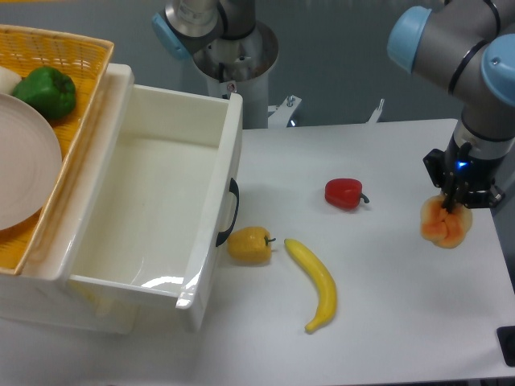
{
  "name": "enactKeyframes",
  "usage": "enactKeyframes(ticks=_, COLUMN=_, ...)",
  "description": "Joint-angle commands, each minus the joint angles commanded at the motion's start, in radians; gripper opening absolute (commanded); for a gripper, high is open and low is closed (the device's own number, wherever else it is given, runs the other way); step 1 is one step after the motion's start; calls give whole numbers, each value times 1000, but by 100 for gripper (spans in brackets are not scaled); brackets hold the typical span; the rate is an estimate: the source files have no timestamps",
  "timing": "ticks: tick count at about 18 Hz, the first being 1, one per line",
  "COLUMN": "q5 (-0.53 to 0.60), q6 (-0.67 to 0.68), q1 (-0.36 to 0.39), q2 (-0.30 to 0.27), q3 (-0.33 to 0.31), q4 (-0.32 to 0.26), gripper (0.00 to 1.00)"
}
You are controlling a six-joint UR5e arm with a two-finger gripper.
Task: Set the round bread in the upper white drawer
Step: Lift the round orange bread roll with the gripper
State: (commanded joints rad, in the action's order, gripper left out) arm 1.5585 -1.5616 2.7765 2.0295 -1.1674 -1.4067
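The round bread (445,225), an orange lobed bun with a pale lower side, is at the right of the table. My gripper (456,205) comes down on it from above and its dark fingers are shut on the bun's top. I cannot tell whether the bun rests on the table or hangs above it. The upper white drawer (211,201) stands pulled open at the left, its inside bare and its black curved handle facing the table's middle. The drawer is far to the left of the gripper.
A red bell pepper (345,193), a yellow bell pepper (249,244) and a banana (314,284) lie between the drawer and the bun. A yellow wicker basket (76,52) with a green pepper (46,91) and a white plate (24,165) sits on the cabinet at the left.
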Motion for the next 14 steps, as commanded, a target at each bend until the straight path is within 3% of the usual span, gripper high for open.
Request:
enactKeyframes(ticks=5, q5=-1, q6=3, q1=-20, q2=-24, q3=2, q4=5, gripper=2)
enactKeyframes(ticks=14, q5=0, q6=46, q1=-77, q2=-133, q3=-12, q4=-23, gripper=0)
